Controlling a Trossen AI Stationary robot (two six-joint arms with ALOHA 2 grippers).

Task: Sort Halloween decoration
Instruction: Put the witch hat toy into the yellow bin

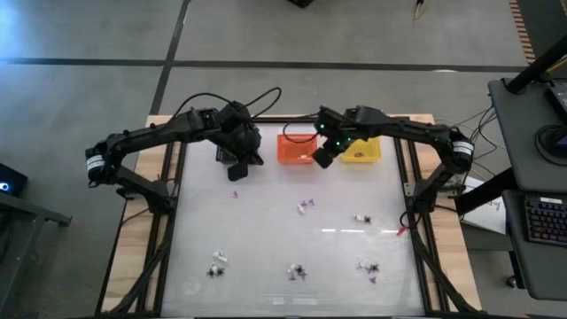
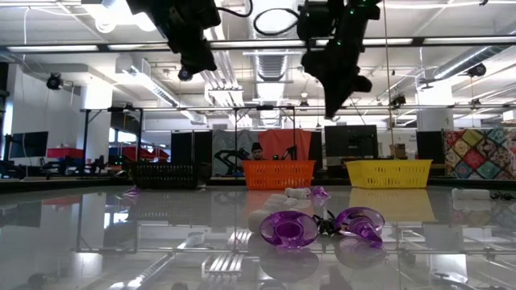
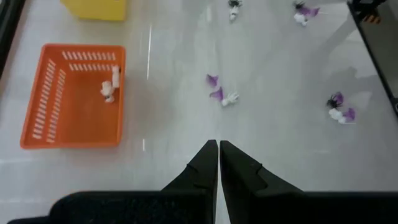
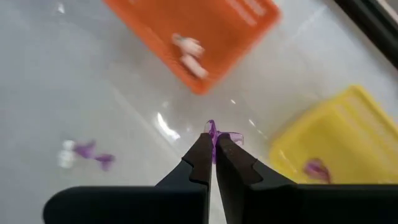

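The right gripper (image 4: 214,147) hangs above the table between the orange basket (image 1: 296,147) and the yellow basket (image 1: 361,151), its fingers pinched together on a small purple trinket (image 4: 214,132) that sticks out past the tips. In the right wrist view a purple piece (image 4: 316,168) already lies inside the yellow basket, and two white pieces (image 4: 188,51) lie in the orange one. The left gripper (image 3: 218,154) is raised over the far left part of the table, near the black basket (image 2: 166,174), with its fingers pressed together and nothing between them. The other Halloween decorations lie scattered on the glossy white table (image 1: 266,230): a purple and white cluster (image 1: 306,206) near the middle, a white and black one (image 1: 361,218) to its right, a small purple bit (image 1: 236,193) toward the left, and three more groups along the near edge (image 1: 216,263), (image 1: 297,271), (image 1: 368,268). In the low view, two purple ring-like pieces (image 2: 289,229) joined by a black spidery shape (image 2: 326,224) sit close to the camera. Beyond the table, a person (image 2: 256,151) shows behind the orange basket.
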